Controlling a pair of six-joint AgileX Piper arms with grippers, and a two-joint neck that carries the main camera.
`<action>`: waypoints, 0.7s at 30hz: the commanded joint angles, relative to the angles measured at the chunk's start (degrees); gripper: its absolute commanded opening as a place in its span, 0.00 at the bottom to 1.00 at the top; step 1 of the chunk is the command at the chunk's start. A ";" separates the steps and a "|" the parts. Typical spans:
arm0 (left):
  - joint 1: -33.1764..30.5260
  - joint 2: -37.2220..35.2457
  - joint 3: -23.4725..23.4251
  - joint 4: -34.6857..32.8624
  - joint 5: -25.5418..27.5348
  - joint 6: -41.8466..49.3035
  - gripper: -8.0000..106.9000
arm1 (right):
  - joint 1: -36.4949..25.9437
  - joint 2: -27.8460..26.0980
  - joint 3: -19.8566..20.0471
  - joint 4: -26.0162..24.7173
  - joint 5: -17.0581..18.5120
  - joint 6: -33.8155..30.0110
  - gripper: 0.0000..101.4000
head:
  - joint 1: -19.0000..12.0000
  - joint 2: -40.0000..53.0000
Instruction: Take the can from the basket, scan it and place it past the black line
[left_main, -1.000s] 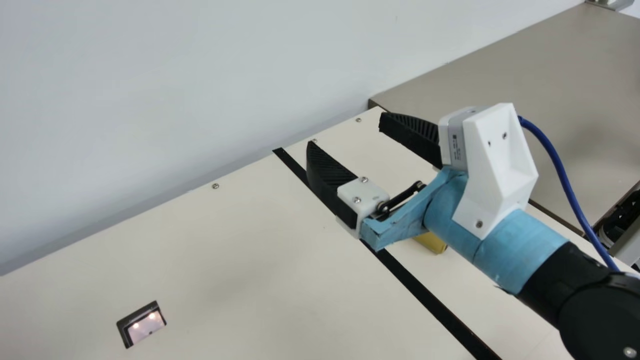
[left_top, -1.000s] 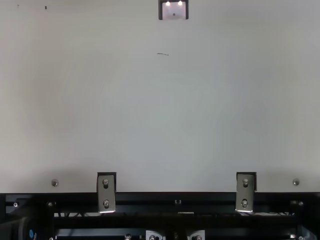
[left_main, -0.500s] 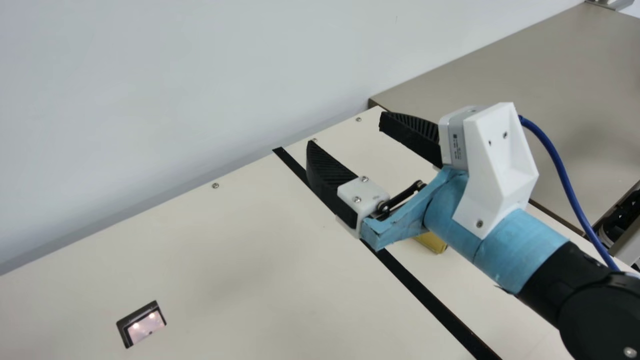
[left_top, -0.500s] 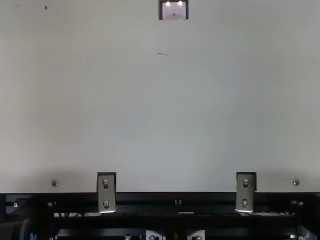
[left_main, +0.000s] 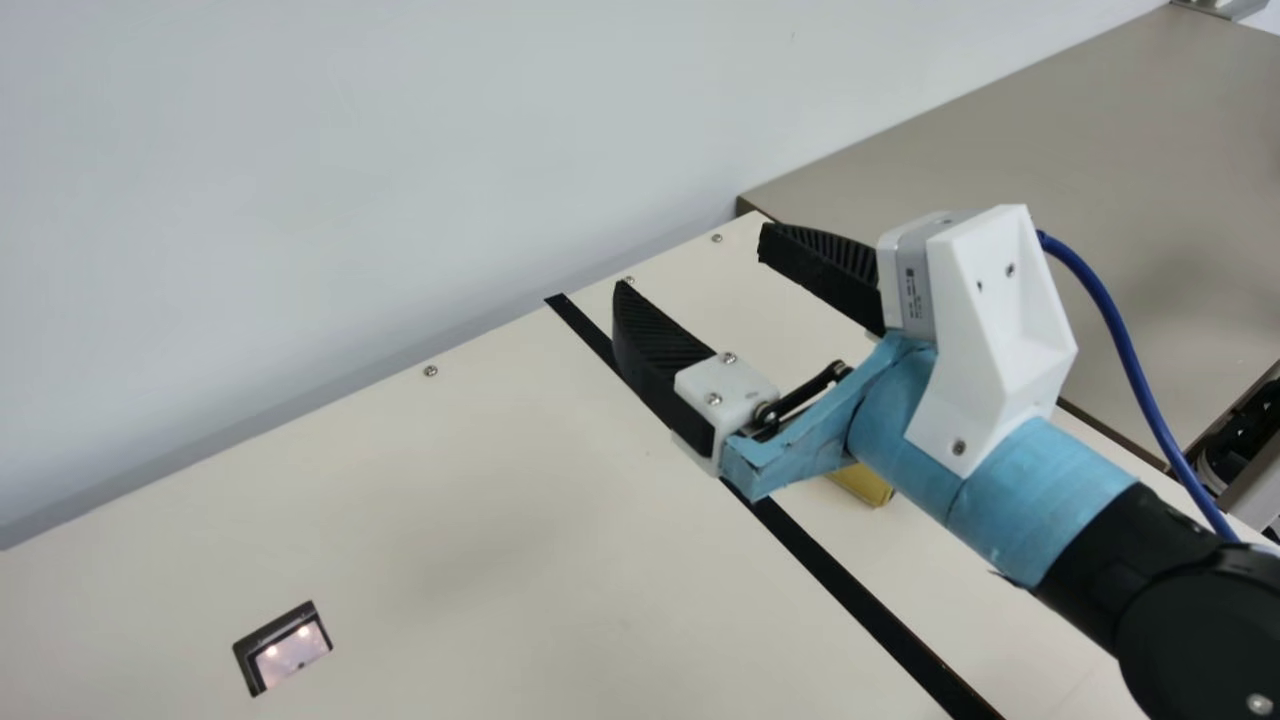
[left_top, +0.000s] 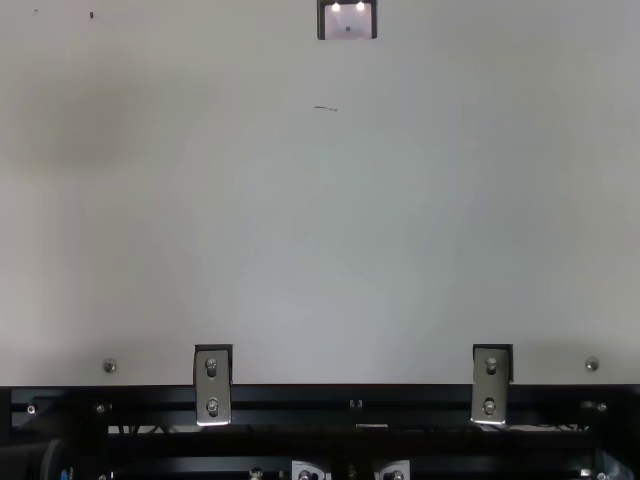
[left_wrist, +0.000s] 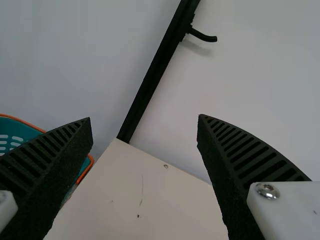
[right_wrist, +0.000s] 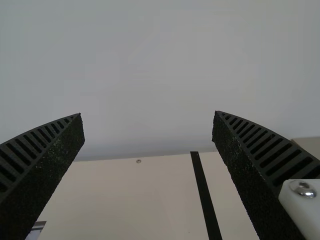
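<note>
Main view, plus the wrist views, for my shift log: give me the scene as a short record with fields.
right gripper: open, nothing between its fingers
left gripper: open, nothing between its fingers
basket: teal plastic with orange rim, partly behind a left finger; contents cannot tell
scan window: dark-framed glass pane in the cream table, two bright spots on it
black line: straight strip across the table
yellow item: across the line from the scan window, partly hidden by the right arm; kind cannot tell
</note>
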 joint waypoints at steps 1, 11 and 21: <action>0.00 0.00 0.00 0.00 0.00 0.00 0.85 | 0.00 0.00 0.00 0.00 0.00 0.00 1.00 | -2.13 -1.04; 0.00 0.00 0.00 0.00 -0.02 0.00 0.85 | 0.00 0.00 0.00 0.00 0.00 0.00 1.00 | -2.13 -0.55; 0.00 0.00 0.00 0.00 -0.02 0.00 0.85 | 0.00 0.00 0.00 0.00 0.00 0.00 1.00 | -2.13 22.79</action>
